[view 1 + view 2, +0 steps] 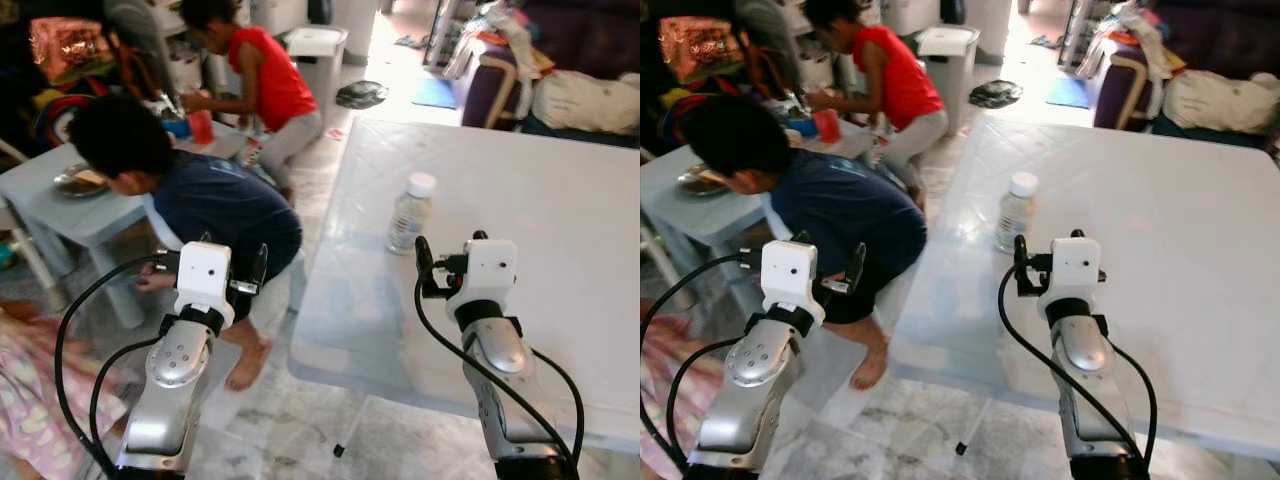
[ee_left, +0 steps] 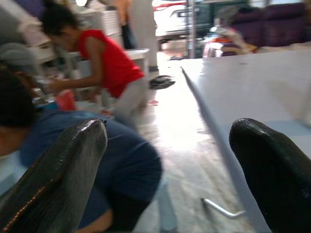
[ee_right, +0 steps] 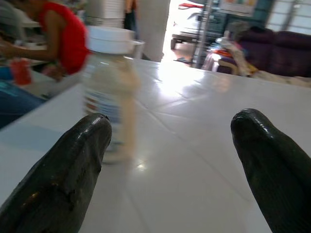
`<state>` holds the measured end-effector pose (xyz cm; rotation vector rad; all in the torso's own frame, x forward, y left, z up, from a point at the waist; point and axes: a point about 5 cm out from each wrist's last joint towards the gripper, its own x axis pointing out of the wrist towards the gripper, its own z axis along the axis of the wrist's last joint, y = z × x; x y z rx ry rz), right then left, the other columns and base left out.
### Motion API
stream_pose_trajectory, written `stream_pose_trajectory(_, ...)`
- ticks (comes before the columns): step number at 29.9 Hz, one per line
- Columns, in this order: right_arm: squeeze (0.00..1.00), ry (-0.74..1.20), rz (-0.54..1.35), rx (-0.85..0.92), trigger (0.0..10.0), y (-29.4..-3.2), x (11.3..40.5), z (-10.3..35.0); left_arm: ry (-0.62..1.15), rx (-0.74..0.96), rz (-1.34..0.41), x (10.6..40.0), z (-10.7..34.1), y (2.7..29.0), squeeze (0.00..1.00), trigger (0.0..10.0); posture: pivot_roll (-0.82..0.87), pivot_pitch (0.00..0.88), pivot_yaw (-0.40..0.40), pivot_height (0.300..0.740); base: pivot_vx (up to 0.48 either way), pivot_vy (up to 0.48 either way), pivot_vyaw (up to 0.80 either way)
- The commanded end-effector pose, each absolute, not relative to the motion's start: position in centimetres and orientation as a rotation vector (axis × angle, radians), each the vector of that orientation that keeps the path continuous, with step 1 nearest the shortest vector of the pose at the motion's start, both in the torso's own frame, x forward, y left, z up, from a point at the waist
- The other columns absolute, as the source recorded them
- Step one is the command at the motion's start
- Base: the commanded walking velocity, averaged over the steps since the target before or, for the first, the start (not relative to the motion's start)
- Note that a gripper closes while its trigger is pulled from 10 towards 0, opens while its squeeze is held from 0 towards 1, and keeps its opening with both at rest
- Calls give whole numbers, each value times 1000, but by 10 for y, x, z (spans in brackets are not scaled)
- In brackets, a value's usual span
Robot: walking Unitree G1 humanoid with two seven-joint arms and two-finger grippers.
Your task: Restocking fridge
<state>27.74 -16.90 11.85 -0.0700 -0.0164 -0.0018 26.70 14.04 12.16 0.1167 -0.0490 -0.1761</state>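
Observation:
A small clear bottle [image 1: 410, 212] with a white cap stands upright on the white table [image 1: 560, 230], near its left edge. My right gripper [image 1: 450, 258] hovers over the table just short of the bottle, open, with nothing between its fingers. In the right wrist view the bottle [image 3: 109, 92] stands close ahead, in line with one black finger [image 3: 73, 170] rather than the gap. My left gripper [image 1: 233, 262] is open and held off the table's left side, above the floor, in front of a seated person.
A person in a dark blue shirt [image 1: 220, 205] sits bent forward on a chair between the white table and a low grey table [image 1: 70, 215]. Another person in red [image 1: 272, 78] kneels behind. A white bin [image 1: 318, 50] and a sofa with laundry [image 1: 585, 95] stand further back.

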Motion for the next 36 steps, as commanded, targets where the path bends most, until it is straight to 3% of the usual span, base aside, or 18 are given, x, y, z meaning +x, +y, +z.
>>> stream_pose_trajectory(1, 0, -23, -9, -75, 10000, -171, 278, 120, -64, 112, -190, 267, 126, 137, 0, 10000, -5, 0, -46, 740, 0, 0, 0)
stream_pose_trajectory(18, 0, -48, 18, -110, 10000, -168, 280, 124, -74, 105, -189, 266, 127, 138, 0, 10000, -6, 0, -46, 740, 0, 0, 0)
stream_pose_trajectory(27, 0, -58, 39, -137, 10000, -165, 278, 125, -77, 96, -190, 266, 128, 138, 0, 10000, -7, 0, -46, 740, 251, 0, 299)
stream_pose_trajectory(36, 0, -63, 83, -146, 10000, -161, 278, 124, -80, 92, -180, 266, 128, 139, 0, 10000, -6, 0, -49, 740, 0, 0, 0)
